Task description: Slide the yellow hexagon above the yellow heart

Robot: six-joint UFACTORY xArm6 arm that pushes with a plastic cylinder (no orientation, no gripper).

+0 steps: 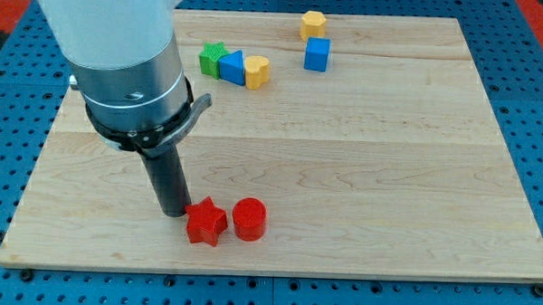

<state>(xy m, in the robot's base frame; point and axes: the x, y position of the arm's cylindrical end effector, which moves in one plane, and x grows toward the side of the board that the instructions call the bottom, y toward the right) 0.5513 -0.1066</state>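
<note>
The yellow hexagon point(313, 24) sits near the view's top edge of the wooden board, right of centre. The yellow heart point(257, 71) lies lower and to the left of it, touching a blue block point(231, 66). My tip point(175, 212) is far from both, near the view's bottom, touching or almost touching the left side of a red star point(206, 222).
A green star point(212, 56) sits left of the blue block next to the heart. A blue cube point(317, 54) lies just below the yellow hexagon. A red cylinder point(249, 219) stands right of the red star. The wooden board point(361, 174) rests on a blue perforated base.
</note>
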